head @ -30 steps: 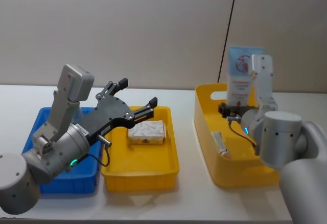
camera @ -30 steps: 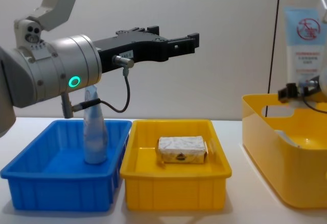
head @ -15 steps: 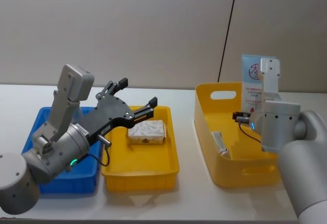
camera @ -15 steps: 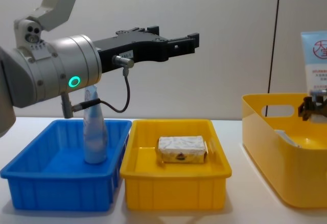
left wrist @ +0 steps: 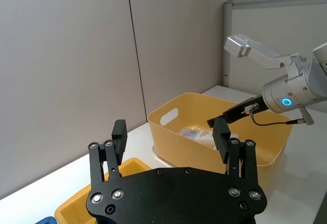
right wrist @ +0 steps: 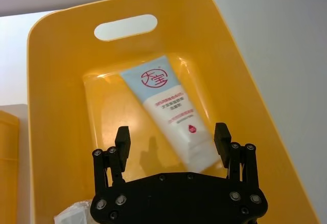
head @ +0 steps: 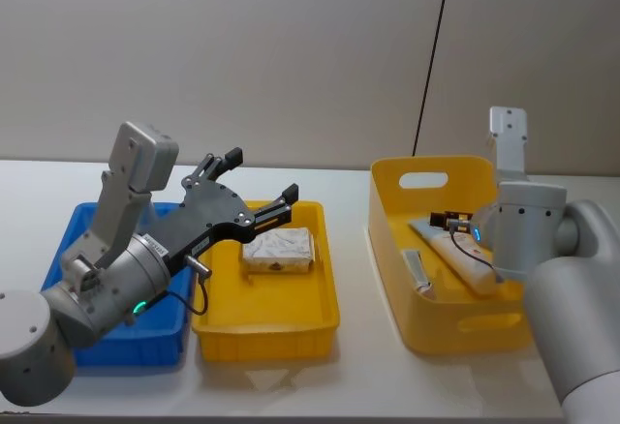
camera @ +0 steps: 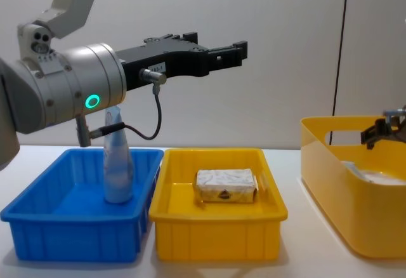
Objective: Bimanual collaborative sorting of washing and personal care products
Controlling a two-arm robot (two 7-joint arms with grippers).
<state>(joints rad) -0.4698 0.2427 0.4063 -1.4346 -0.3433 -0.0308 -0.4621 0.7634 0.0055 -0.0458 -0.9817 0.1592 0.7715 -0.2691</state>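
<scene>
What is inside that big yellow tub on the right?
The yellow tub holds a light-blue tube with a red round logo, lying flat, and a whitish packet near its left wall. The open right gripper hides the floor nearest it.

White table (head: 349,366): blue tray (head: 73,240), yellow tray (head: 266,322), yellow bin (head: 387,250).

Both arms: light grey rounded housings, cylindrical joints. Left arm (camera: 60,94) has a green ring LED on the wrist joint; right arm (head: 528,240) shows a small blue LED. Left gripper (head: 260,184) and right gripper (right wrist: 172,137): flat black plate bodies, silver screw heads in clusters, two black fingers with square pads each. Thin black cable loops from a silver connector under each wrist. Possibly small white print on the left gripper's plate, unreadable.
</scene>
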